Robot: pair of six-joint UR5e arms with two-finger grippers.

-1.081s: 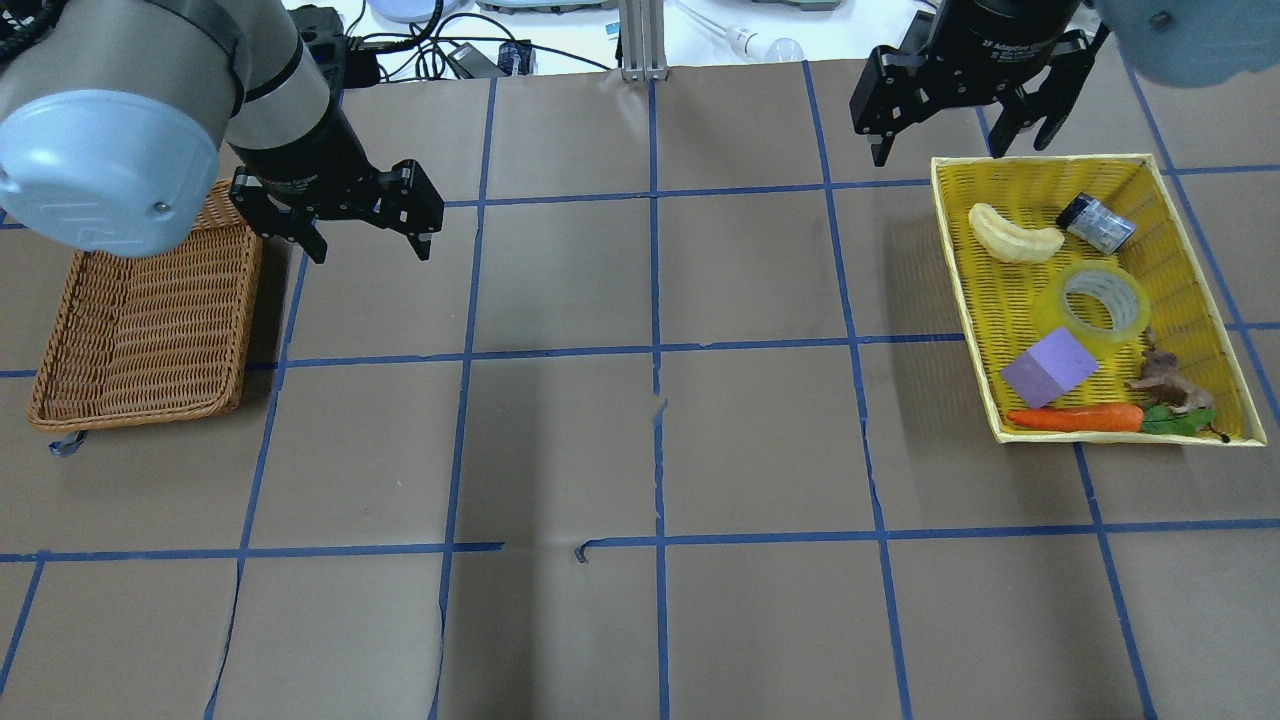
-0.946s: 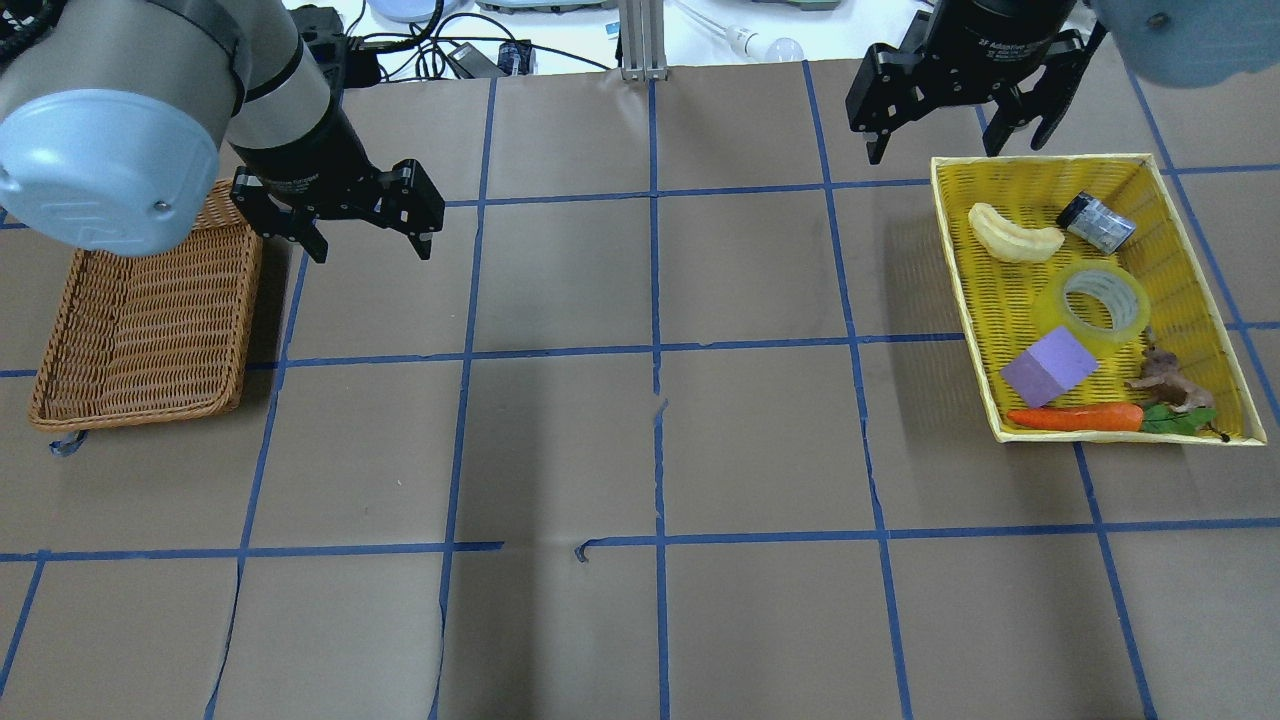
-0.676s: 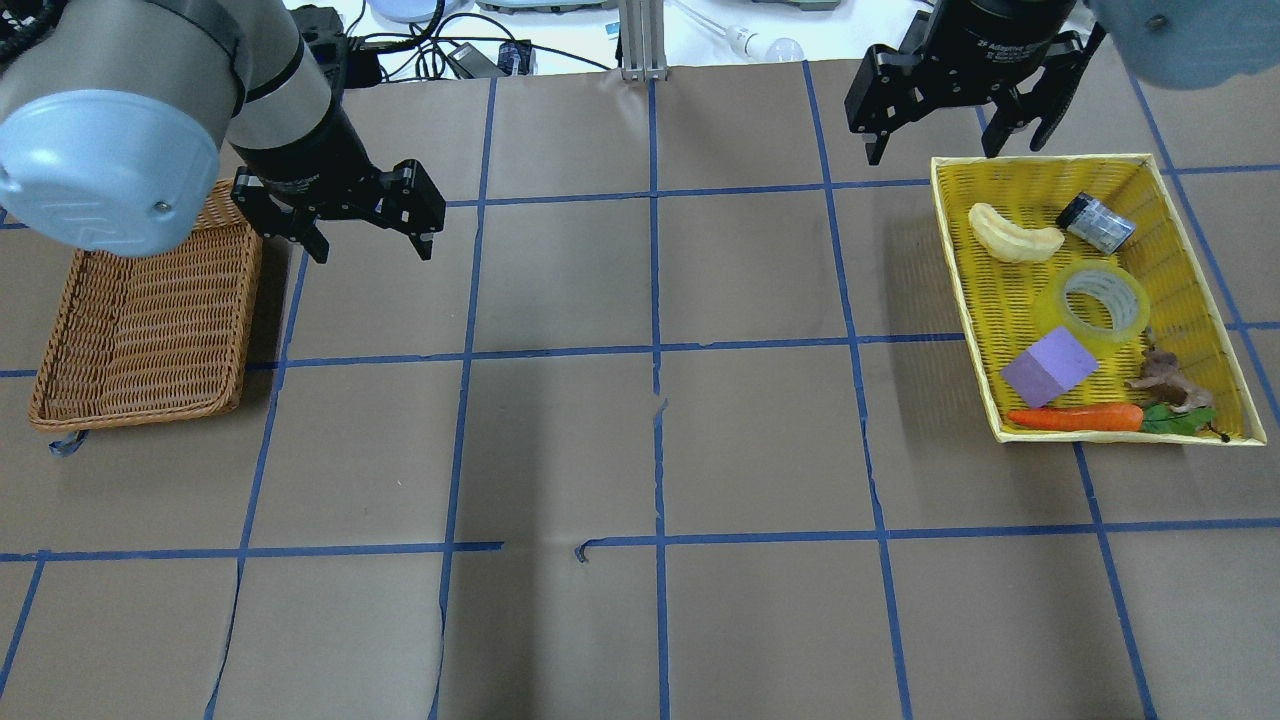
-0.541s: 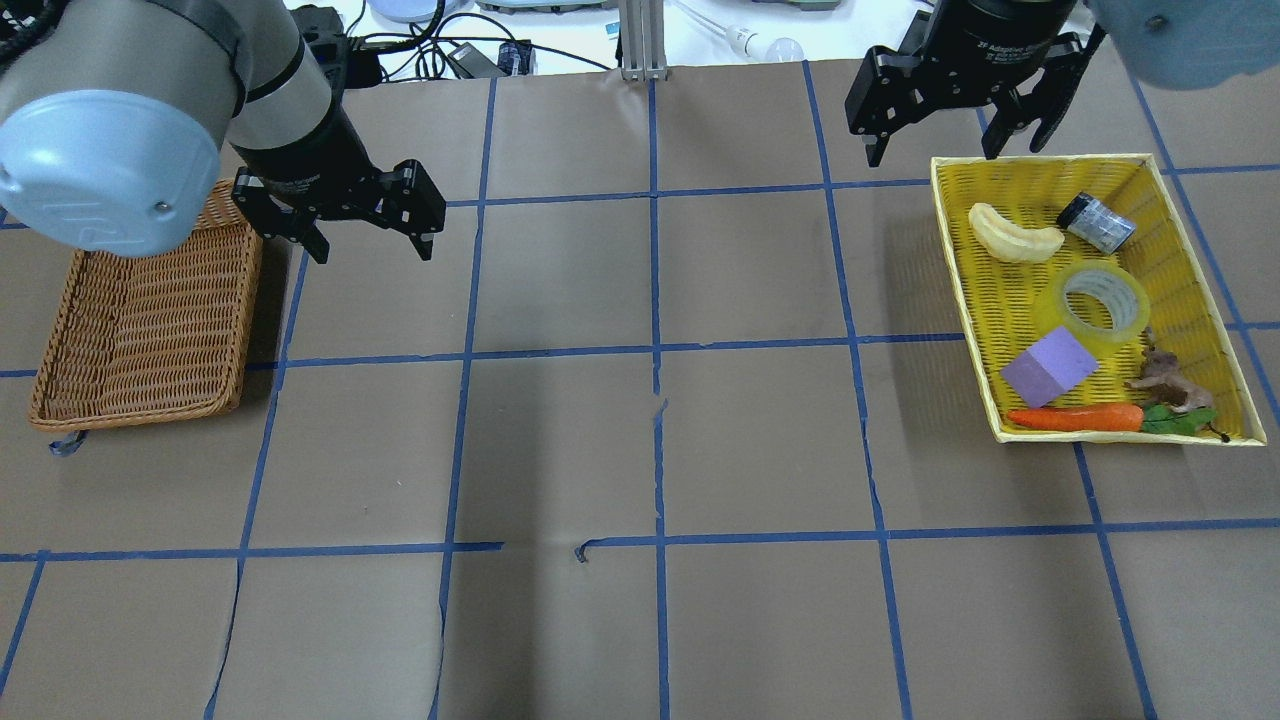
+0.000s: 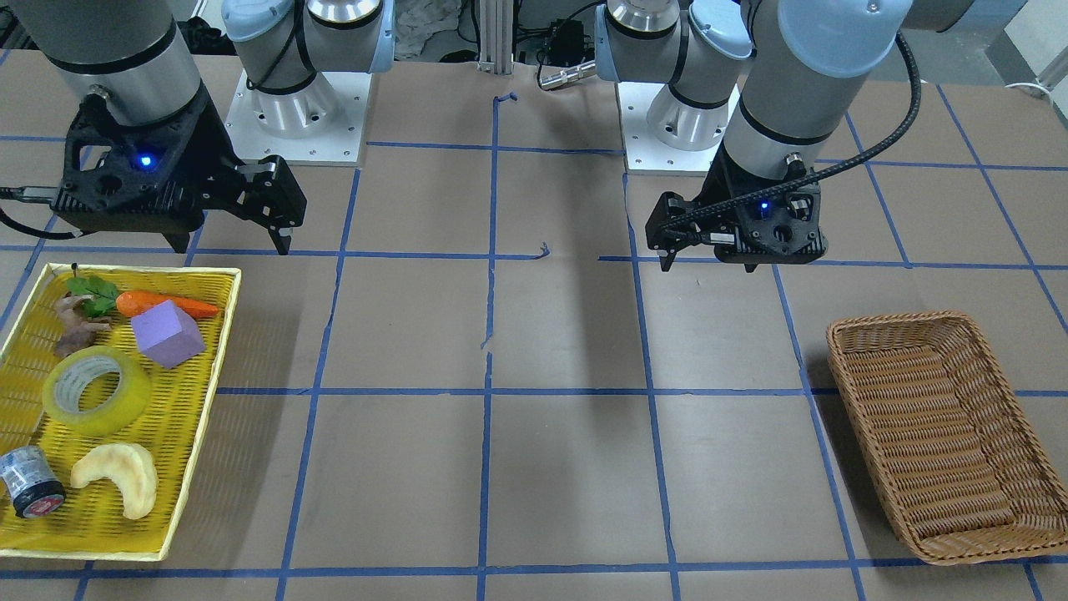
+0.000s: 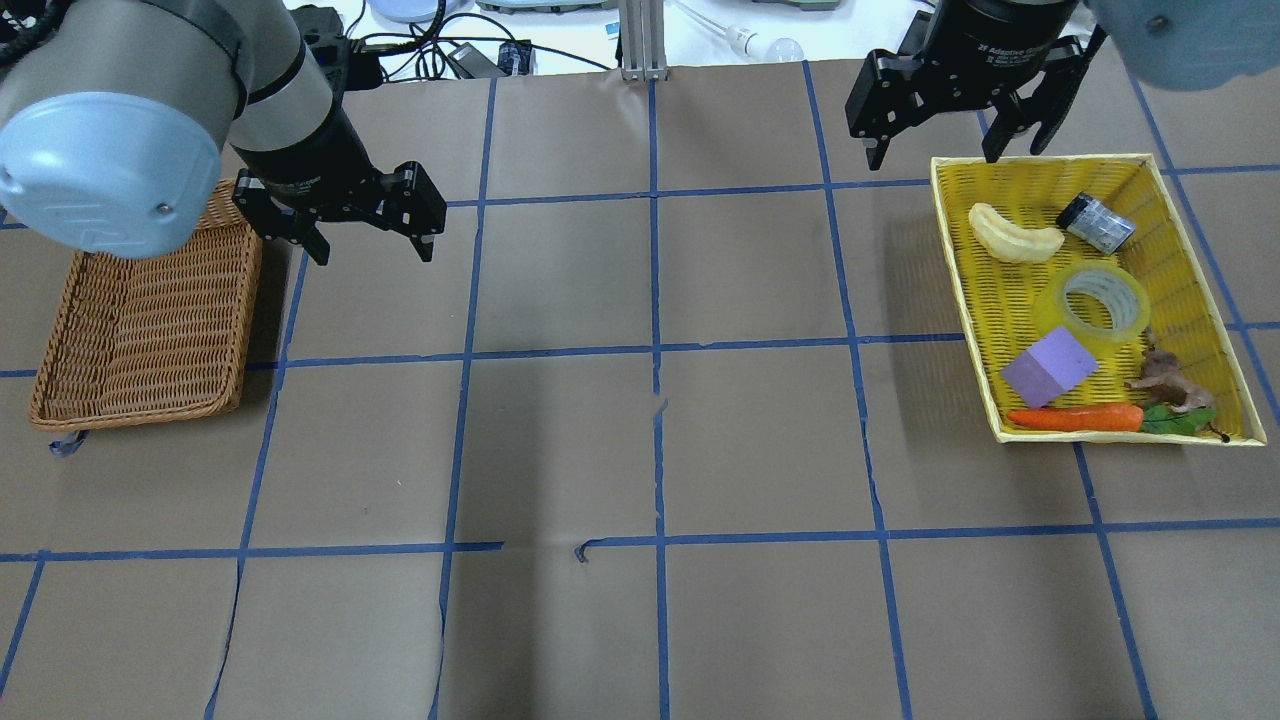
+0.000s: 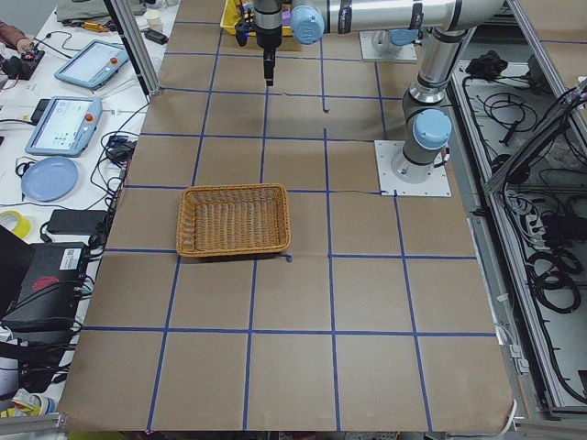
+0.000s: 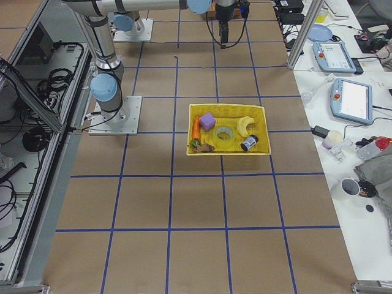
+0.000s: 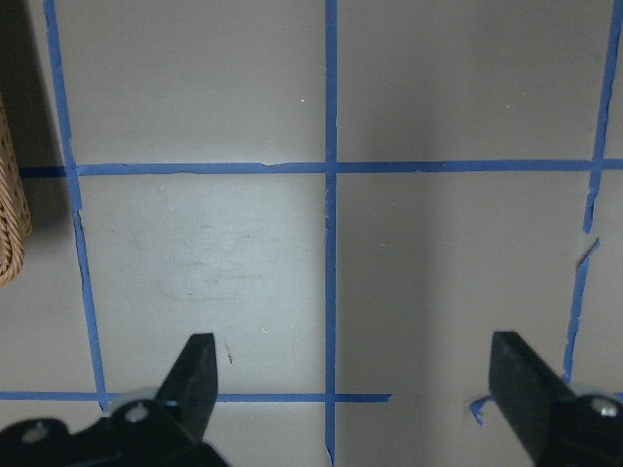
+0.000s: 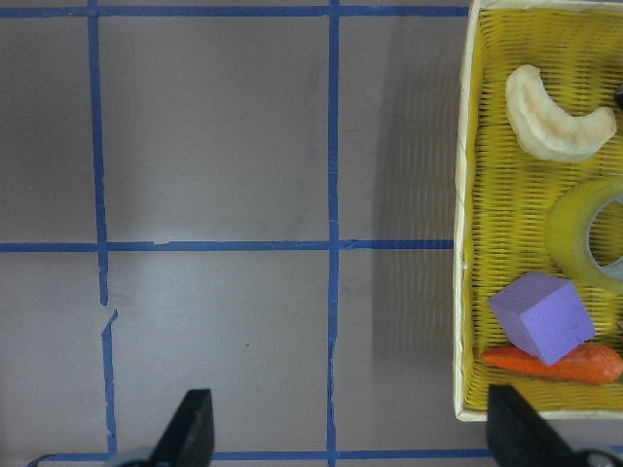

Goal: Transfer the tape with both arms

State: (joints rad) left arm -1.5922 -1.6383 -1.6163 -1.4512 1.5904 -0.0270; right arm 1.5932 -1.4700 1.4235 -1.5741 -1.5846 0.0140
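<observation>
The tape (image 6: 1130,325), a translucent yellow roll with a pale core, lies flat in the yellow tray (image 6: 960,280). It also shows in the front view (image 5: 133,401) and at the right edge of the right wrist view (image 10: 574,229). My right gripper (image 6: 935,157) is open and empty, held above the table just beyond the tray's far left corner. My left gripper (image 6: 372,256) is open and empty, hovering beside the far right corner of the wicker basket (image 6: 140,320). Its wrist view shows only bare table between the fingers (image 9: 195,365).
The tray also holds a purple cube (image 6: 1048,367), a carrot (image 6: 1075,418), a pale crescent (image 6: 1015,235), a small grey cylinder (image 6: 1095,222) and a brown toy animal (image 6: 1165,380). The brown paper table has a blue tape grid.
My right gripper has not moved. The left gripper and all the objects have stayed where they were.
</observation>
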